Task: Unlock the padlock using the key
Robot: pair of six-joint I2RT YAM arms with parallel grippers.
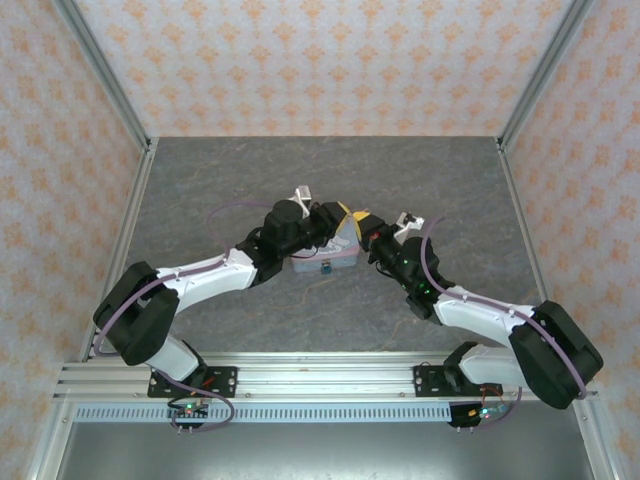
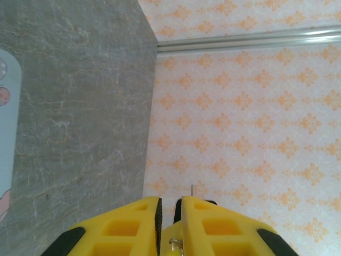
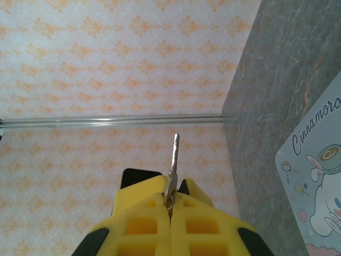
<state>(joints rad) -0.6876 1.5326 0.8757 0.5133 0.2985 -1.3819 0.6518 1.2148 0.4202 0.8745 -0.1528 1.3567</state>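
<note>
Right claw point(image 3: 171, 185): yellow ribbed plastic fingers are pressing together, pinching the key point(image 3: 174, 152) at its base.
Key: a thin, flat, silvery metal blade is sticking straight out past the fingertips, pointing toward the wall.
Left claw point(image 2: 170, 205): matching yellow moulded fingers with black pads are standing with a narrow slit between them. Something shiny, possibly metal, is glinting deep in the slit, and I cannot tell whether anything is being gripped.
Padlock point(image 1: 326, 268): a tiny dark blue-green shape is sitting at the near edge of the tin point(image 1: 340, 255), mid-surface and close to both claws.
Tin: a flat pastel rectangle with rounded corners is lying on the surface, its smooth lid showing a cartoon figure and script lettering.
Surface point(image 1: 230, 180): a matte grey stone-look sheet with pale veins is running out to the walls.
Room: cream wallpaper point(image 1: 300, 60) with orange diamond motifs is enclosing three sides, and brushed aluminium bars point(image 1: 101, 65) are lining the corners.
</note>
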